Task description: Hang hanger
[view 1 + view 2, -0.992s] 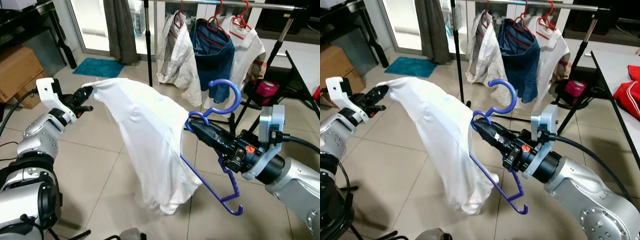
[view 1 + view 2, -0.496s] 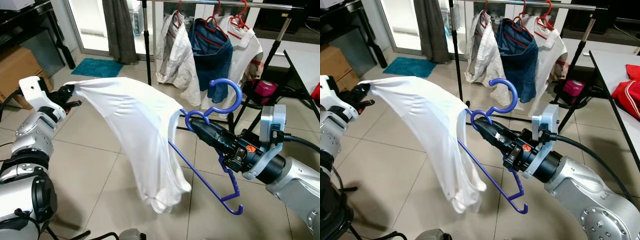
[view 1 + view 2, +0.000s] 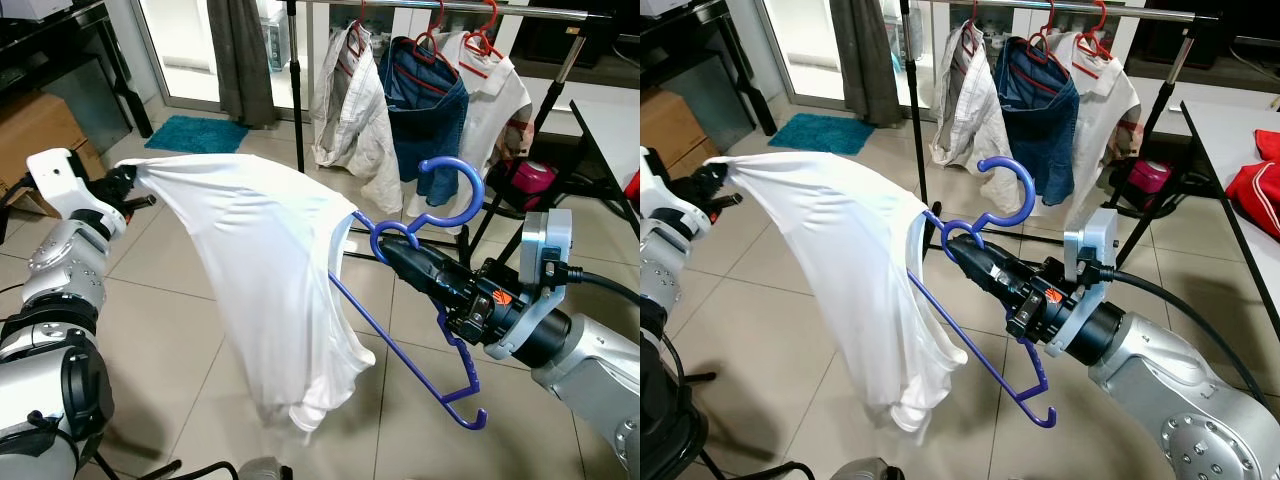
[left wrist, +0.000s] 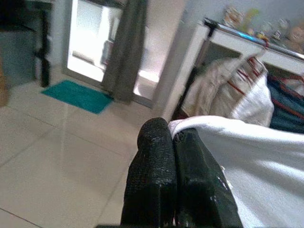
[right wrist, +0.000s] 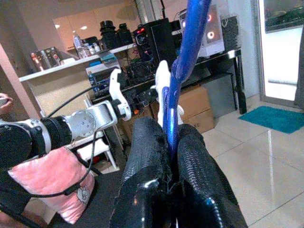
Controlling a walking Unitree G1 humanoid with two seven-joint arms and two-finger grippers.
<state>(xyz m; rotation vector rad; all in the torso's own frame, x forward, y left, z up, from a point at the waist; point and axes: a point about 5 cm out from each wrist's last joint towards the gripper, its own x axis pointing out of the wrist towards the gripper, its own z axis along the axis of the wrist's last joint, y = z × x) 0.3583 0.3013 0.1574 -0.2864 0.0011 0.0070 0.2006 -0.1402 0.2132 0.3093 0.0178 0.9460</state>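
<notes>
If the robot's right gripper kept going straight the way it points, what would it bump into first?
Probably the white shirt. The right gripper, shut on the blue hanger, points toward it; depth is hard to judge.

Behind the work I saw a clothes rack (image 3: 560, 75) carrying a denim garment (image 3: 425, 100) and two pale shirts on red hangers (image 3: 482, 40). A teal mat (image 3: 198, 134) lay by the dark curtain (image 3: 238, 60), with a cardboard box (image 3: 35, 140) at far left and a pink cushion (image 5: 52, 183) in the right wrist view.
</notes>
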